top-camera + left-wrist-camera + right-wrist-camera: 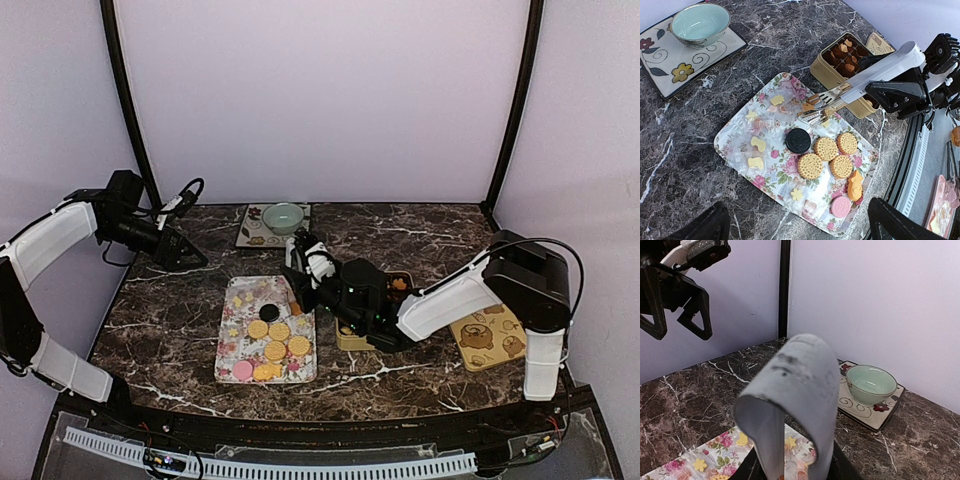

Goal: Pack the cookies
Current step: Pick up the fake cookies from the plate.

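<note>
Several cookies (826,148) lie on a floral tray (735,145): golden round ones, a dark one (798,140), a pink one (841,206) and an orange fish-shaped one (855,185). From above, the cookies (275,338) fill the near half of the tray (226,350). My right gripper (330,287) is shut on grey tongs (875,75), whose tips (815,107) hover over the tray's right side with a small orange piece between them. A tan tin (826,75) to the right of them holds more cookies. My left gripper (178,248) hangs open, raised at the left.
A pale green bowl (283,217) sits on a square patterned plate (250,236) at the back. A tan board with bear figures (487,337) lies right of the tin. Black frame posts stand at both back corners.
</note>
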Available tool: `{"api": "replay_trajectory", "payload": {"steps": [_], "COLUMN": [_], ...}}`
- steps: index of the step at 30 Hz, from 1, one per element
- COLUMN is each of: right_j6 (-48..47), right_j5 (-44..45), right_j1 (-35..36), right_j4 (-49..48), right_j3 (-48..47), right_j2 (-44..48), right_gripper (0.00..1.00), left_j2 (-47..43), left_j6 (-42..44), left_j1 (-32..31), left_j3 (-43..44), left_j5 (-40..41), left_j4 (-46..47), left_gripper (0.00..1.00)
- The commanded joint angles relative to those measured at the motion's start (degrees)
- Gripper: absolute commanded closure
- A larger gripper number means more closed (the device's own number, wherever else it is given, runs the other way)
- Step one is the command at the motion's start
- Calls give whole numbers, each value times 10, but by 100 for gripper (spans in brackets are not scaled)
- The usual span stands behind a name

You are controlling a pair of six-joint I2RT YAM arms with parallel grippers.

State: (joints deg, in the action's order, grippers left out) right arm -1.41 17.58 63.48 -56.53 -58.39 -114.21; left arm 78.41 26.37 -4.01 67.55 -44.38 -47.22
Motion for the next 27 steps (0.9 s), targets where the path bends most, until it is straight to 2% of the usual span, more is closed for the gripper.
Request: {"api": "replay_trajectory", "payload": {"steps": [1, 11, 21, 27], "right_j6": [-3, -48, -65, -57], "right_j5": [1, 33, 10, 18], "right_j1": [6, 21, 20, 17], "right_j4": [12, 27, 36, 45], "right_j3": [-4, -6, -17, 18], "right_j2": [-9, 7, 101, 159], "right_gripper": [67, 77, 79, 79], "left_j2": [-1, 0, 6, 6], "left_j6": [8, 10, 8, 10], "left_j1": [3, 3, 4, 3], "left_j3": [11, 14, 17, 17], "left_j5": [-13, -12, -17, -16], "left_j4": [-14, -15, -13, -14], "left_gripper": [1, 1, 1, 1]}}
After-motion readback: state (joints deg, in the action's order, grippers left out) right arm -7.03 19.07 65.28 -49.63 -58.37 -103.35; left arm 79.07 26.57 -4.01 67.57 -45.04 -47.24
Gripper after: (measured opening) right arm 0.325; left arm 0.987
